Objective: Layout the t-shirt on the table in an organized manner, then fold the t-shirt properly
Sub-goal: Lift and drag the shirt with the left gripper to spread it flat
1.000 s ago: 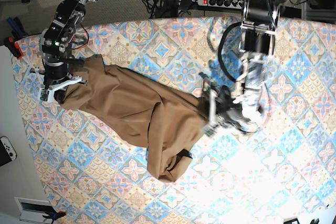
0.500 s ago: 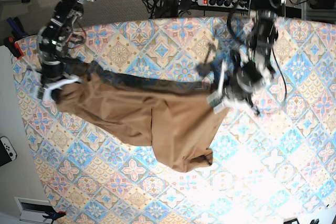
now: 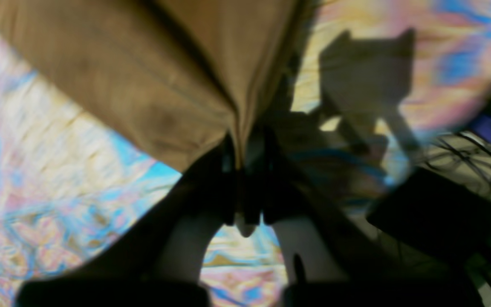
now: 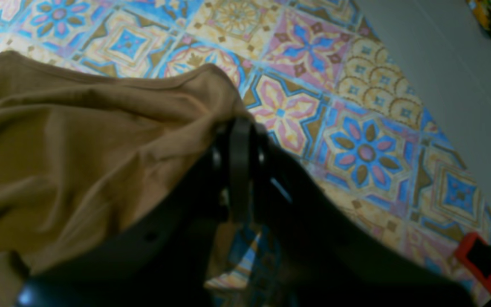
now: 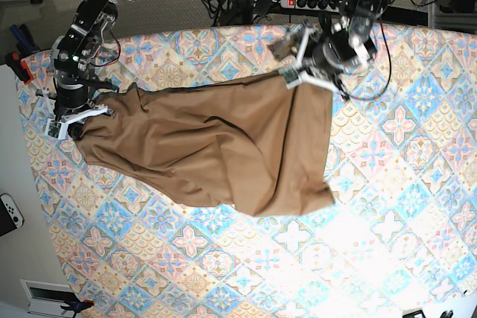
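Tan t-shirt [image 5: 216, 147] sags limp across the table [image 5: 387, 206], looking light and soft; both jaws clamp its edges, left gripper [image 5: 292, 74], right gripper [image 5: 74, 118].

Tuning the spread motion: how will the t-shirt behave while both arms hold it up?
Likely floppy: the t-shirt sags in folds between the right gripper and left gripper. Probably light, since each pinches only an edge yet it spans them. The loose lower corner may stay bunched on the table rather than flatten.
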Controlling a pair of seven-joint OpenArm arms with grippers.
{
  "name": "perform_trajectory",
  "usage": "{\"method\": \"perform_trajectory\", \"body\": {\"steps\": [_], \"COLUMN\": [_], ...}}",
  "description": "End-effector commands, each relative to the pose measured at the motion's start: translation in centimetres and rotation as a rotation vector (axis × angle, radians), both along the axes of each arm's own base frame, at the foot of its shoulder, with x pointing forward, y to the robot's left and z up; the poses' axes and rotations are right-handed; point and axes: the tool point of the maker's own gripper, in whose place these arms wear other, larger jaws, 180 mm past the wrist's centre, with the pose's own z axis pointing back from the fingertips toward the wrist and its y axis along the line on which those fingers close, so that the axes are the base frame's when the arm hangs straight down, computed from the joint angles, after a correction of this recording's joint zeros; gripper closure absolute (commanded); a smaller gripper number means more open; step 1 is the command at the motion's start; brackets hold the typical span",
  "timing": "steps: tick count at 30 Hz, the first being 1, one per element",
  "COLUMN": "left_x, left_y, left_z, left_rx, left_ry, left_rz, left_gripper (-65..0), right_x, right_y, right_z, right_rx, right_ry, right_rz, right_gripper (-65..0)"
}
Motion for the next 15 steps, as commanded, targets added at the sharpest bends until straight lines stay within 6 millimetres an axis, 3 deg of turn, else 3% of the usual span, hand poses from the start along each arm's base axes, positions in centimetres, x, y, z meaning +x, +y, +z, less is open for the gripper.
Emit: {"method": "perform_trajectory", "body": {"steps": [1, 5, 15], "left_x": [-0.6, -2.8, -2.7], "left_y": [-0.2, -1.2, -1.2], "left_z": [0.2, -0.6, -0.6], "left_rx": [0.006, 0.007, 0.010], "left_ry": [0.001, 0.052, 0.051], "left_rz": [-0.033, -0.105, -0.098], "left_gripper": [0.0, 0.0, 0.0], "right_x": [0.7, -0.2, -0.6], "right_y": [-0.5, -2.0, -2.4], "right_z": [1.6, 1.7, 1.5], "right_rx": [-0.023, -0.031, -0.030], "right_ry": [-0.056, -0.054, -0.042], "right_rz": [-0.002, -0.049, -0.062], "right_gripper": [0.0, 0.0, 0.0]}}
